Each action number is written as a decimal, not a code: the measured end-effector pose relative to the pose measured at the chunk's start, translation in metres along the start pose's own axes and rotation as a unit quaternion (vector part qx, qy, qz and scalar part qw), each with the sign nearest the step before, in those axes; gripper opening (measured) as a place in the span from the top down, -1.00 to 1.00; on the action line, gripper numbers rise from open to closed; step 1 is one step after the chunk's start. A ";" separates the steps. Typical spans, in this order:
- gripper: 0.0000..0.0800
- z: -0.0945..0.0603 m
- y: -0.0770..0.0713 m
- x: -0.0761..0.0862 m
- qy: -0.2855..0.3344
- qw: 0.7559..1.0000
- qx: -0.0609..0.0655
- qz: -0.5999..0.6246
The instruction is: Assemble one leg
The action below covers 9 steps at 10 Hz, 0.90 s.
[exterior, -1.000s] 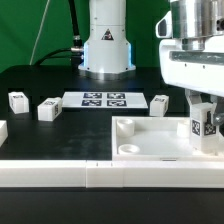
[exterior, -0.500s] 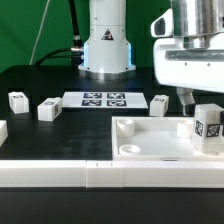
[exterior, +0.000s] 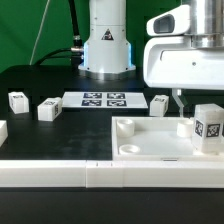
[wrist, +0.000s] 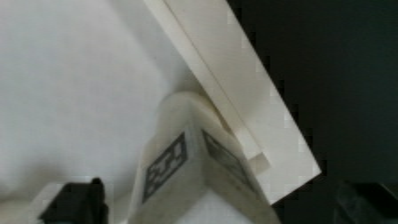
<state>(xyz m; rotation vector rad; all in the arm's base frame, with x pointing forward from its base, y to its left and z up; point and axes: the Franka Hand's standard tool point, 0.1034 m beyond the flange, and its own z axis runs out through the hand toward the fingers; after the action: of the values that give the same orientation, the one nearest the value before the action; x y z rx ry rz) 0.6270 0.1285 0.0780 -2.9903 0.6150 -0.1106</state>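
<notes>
Leg (exterior: 208, 126) stands upright at the tray's (exterior: 150, 141) corner, on the exterior view's right. You see the end effector (exterior: 190, 97) just above it, spread wide and gripping nothing.

**Item 1.** White round-bodied base column (exterior: 107, 42) of the single arm. It stands upright at the far middle of the exterior view.

**Item 2.** Large boxy white wrist housing (exterior: 185, 60), high on the exterior view's right. It sits level, with a rounded silver joint (exterior: 168, 20) above it.

**Item 3.** Two-finger gripper (exterior: 203, 97) under that housing, pointing straight down. The jaws are parted and grip nothing. One slim grey finger (exterior: 178, 99) hangs in sight; its mate lies past the frame edge.

**Item 4.** Wrist view: two dark fingertips (wrist: 75, 200), only partly in frame.
</notes>
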 end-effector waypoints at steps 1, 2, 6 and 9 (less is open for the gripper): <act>-0.62 0.001 0.000 0.001 -0.003 0.999 -0.005 -0.045; -0.62 0.002 0.000 0.001 -0.004 0.994 -0.012 -0.109; -0.62 0.004 0.001 0.002 -0.013 0.957 -0.026 -0.290; 0.06 0.004 0.001 0.002 -0.013 0.957 -0.026 -0.290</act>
<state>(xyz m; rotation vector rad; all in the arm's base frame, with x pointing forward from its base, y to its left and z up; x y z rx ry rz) 0.6289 0.1269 0.0737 -3.1112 -0.2835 -0.0922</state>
